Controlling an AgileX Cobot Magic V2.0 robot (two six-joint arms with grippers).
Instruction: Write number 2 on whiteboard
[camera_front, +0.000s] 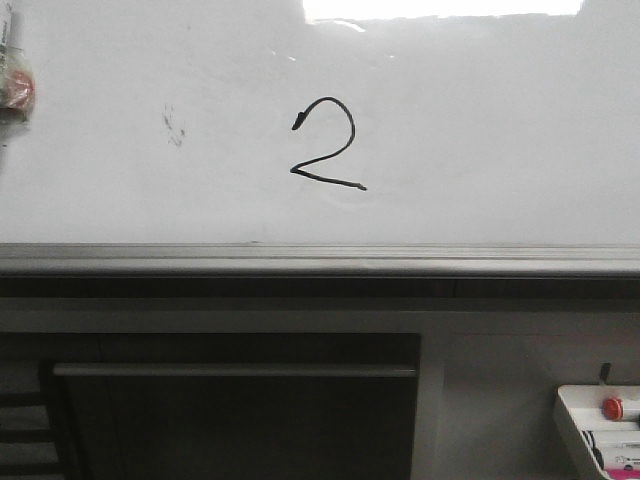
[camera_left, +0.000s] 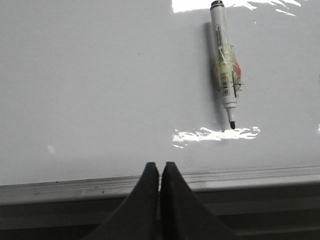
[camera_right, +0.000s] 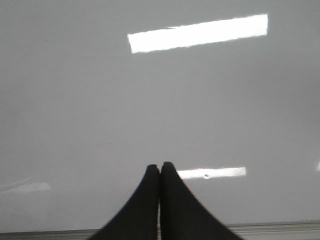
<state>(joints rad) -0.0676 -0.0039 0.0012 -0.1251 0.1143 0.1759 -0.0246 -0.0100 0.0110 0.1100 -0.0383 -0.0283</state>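
Observation:
A thin black number 2 (camera_front: 328, 180) is drawn near the middle of the whiteboard (camera_front: 480, 130) in the front view. No gripper shows in that view. In the left wrist view my left gripper (camera_left: 160, 165) is shut and empty, level with the board's lower rail (camera_left: 240, 176). A white marker (camera_left: 222, 60) with a black tip is taped to the board beyond it, apart from the fingers. In the right wrist view my right gripper (camera_right: 160, 165) is shut and empty in front of bare whiteboard (camera_right: 75, 100).
A grey metal rail (camera_front: 320, 258) runs along the board's lower edge. A small white tray (camera_front: 578, 430) of markers, one with a red cap end, sits at the lower right. Faint smudge specks (camera_front: 173, 125) mark the board left of the digit. A dark cabinet (camera_front: 235, 410) stands below.

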